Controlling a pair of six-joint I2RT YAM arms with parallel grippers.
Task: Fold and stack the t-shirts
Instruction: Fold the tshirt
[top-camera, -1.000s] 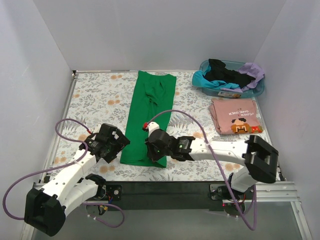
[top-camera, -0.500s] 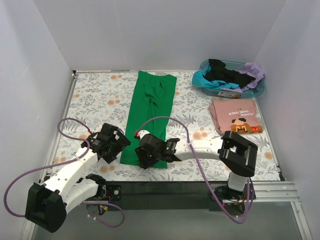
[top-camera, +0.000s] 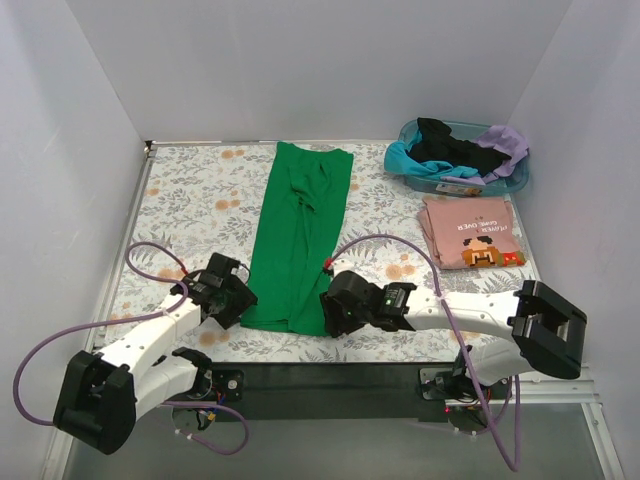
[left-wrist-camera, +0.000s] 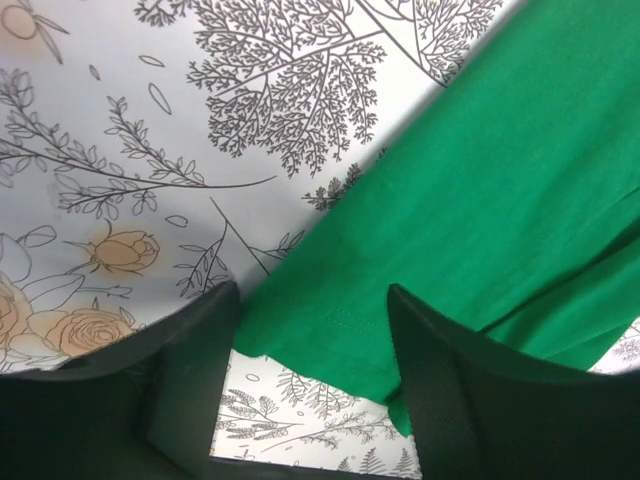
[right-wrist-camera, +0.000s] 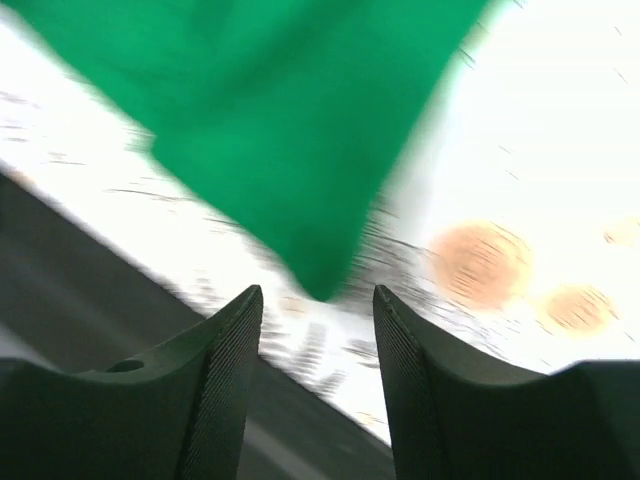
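**Green shirt** (top-camera: 300, 235): lies as a long narrow strip with the sleeves already turned in. It runs from 12 to 6 o'clock down the middle of the surface (top-camera: 195, 200), with the hem at the 6 o'clock end.

**Left gripper** (left-wrist-camera: 310, 335): at the hem's 7 o'clock corner. The fingers are apart and straddle that corner. Cloth lies between them but is not pinched.

**Right gripper** (right-wrist-camera: 318, 300): at the 5 o'clock corner and released. The cloth corner lies just past its tips. The wrist view is blurred.

**Pink shirt** (top-camera: 470, 232): folded flat at 3 o'clock, well apart from the green one.

**Bin** (top-camera: 515, 180): at 2 o'clock, holding the unfolded shirts (top-camera: 450, 148).

**Step in hand (judgement):** taking hold of the hem for the crosswise fold.

**Next move (judgement):**
- Both grippers must close through all layers.
- They should rise together and carry the hem toward 12 o'clock, keeping the edges level so the strip does not skew.
- The green shirt is not yet stacked on the pink one.
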